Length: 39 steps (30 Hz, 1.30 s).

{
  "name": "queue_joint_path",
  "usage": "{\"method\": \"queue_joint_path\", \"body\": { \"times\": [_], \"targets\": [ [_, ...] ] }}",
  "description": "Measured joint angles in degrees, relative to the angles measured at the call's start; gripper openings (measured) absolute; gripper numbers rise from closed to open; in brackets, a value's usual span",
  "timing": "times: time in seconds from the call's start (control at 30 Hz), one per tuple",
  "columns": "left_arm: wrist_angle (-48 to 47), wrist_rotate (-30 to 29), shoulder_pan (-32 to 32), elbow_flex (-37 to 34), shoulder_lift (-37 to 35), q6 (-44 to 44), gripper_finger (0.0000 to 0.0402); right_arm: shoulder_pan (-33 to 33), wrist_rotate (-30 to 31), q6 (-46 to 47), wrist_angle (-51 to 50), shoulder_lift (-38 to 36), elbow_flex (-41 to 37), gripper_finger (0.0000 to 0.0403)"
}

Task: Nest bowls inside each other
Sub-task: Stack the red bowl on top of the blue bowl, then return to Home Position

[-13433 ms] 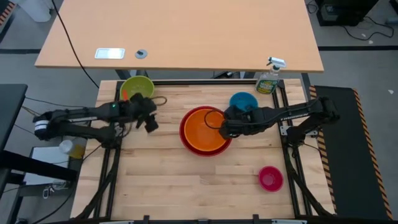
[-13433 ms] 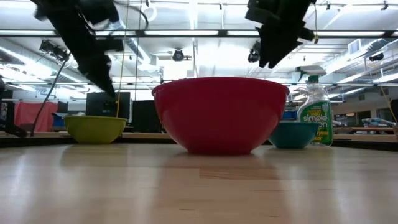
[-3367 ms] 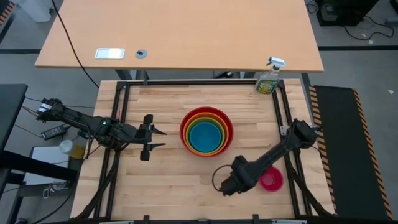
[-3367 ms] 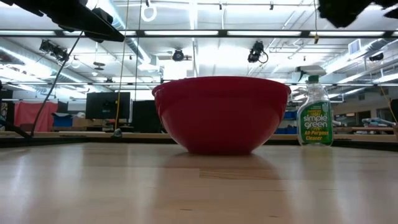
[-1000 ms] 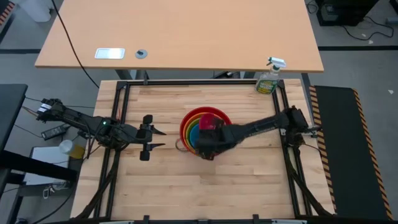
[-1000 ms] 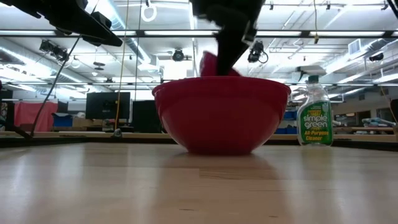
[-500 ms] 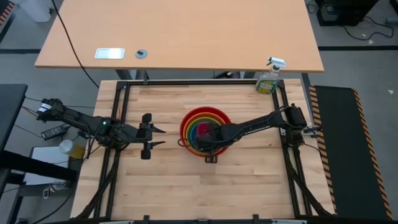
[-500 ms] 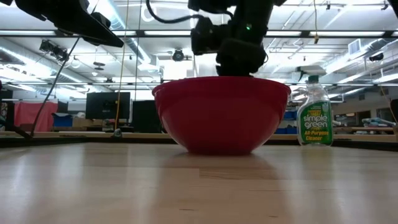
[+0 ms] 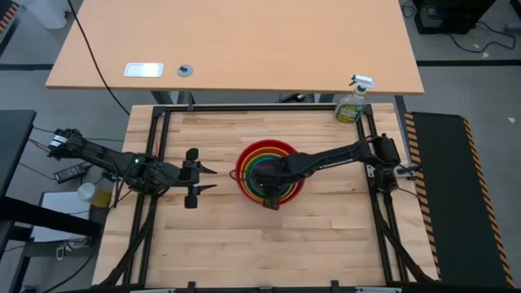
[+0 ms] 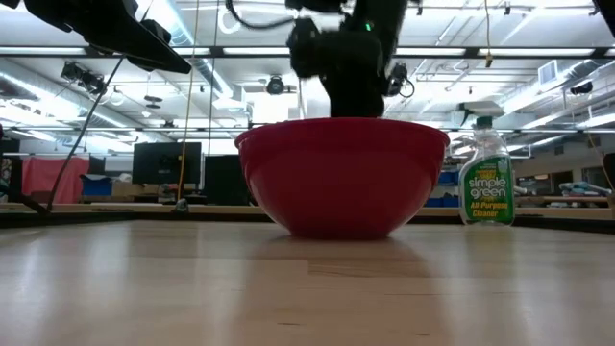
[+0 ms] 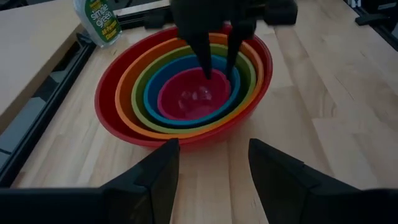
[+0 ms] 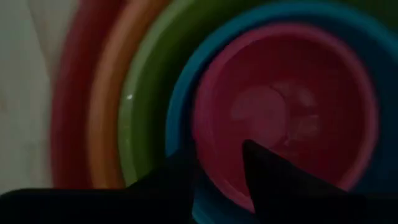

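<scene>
Five bowls sit nested at the table's middle: red [image 9: 244, 167] outermost, then orange [image 11: 127, 78], yellow-green [image 11: 138, 87] and blue [image 11: 151, 96]. The pink one [image 11: 189, 99] rests innermost in the blue. My right gripper [image 11: 219, 65] points down over the stack, open. One finger [image 12: 267, 168] is inside the pink bowl and the other [image 12: 180, 174] outside its rim [image 12: 208, 168]. My left gripper [image 9: 210, 179] waits open to the stack's left. In the low view only the red bowl [image 10: 341, 178] shows. My right gripper's fingers straddle the pink bowl's rim from above, on the near side. Whether either finger touches the rim, I cannot tell. The pink bowl sits level inside the blue one.
A green spray bottle [image 9: 352, 104] stands at the table's far right corner. Bare wood lies all around the stack. A second, larger desk [image 9: 236, 49] lies beyond the far edge.
My right gripper has sunk toward the stack and tipped more steeply downward, carrying the pink bowl. The bowl was held tilted above the red rim a second ago. It now sits down inside the blue bowl, hidden behind the red wall in the low view.
</scene>
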Motion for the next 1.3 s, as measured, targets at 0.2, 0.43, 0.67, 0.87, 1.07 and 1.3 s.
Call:
{"method": "queue_joint_path", "body": {
  "times": [0.2, 0.43, 0.67, 0.87, 1.07, 1.3],
  "targets": [
    [-0.1, 0.1, 0.0, 0.0, 0.0, -1.1, 0.0194, 0.8, 8.9, 1.7, -9.8, -0.1, 9.5, 0.0142],
    [-0.8, 7.5, -0.1, 0.0, -0.5, -4.1, 0.0194, 2.6, 16.3, -2.6, -9.4, -3.2, 7.2, 0.0142],
    [3.2, 8.5, -4.4, 0.0, -2.0, -1.3, 0.0194, 0.0, 12.4, -4.3, 12.8, -17.6, -12.2, 0.0142],
    [6.2, 3.7, -8.4, -1.1, -2.8, 0.2, 0.0194, -2.8, 11.0, -5.7, 32.5, -33.2, -32.6, 0.0142],
    [33.1, 3.9, -10.8, -17.3, -3.0, -1.0, 0.0194, -6.7, 11.0, -5.6, 42.3, -47.7, -47.9, 0.0142],
    [49.9, 2.7, -10.5, -29.0, -6.5, -4.5, 0.0194, -12.6, 9.6, -5.9, 51.6, -61.8, -61.9, 0.0142]
  ]
}}
